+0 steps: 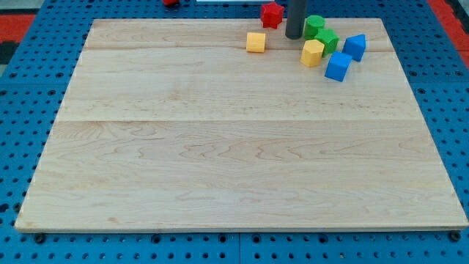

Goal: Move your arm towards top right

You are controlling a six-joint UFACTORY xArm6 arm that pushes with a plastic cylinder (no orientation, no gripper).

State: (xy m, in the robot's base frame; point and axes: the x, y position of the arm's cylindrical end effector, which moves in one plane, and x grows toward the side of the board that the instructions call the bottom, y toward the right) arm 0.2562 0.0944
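Note:
My tip (294,35) is the lower end of a dark rod that comes down from the view's top edge, near the top of the wooden board (220,147). It stands between a red block (272,13) on its left and a green round block (314,26) on its right. A second green block (327,39) lies just right and below. A yellow cube (256,42) sits left of the tip and a yellow hexagonal block (312,53) lies below right. Two blue blocks (355,46) (338,67) lie further right.
The board rests on a blue perforated table (29,88). A red object (170,2) shows at the view's top edge beyond the board, and a red patch (451,15) in the top right corner.

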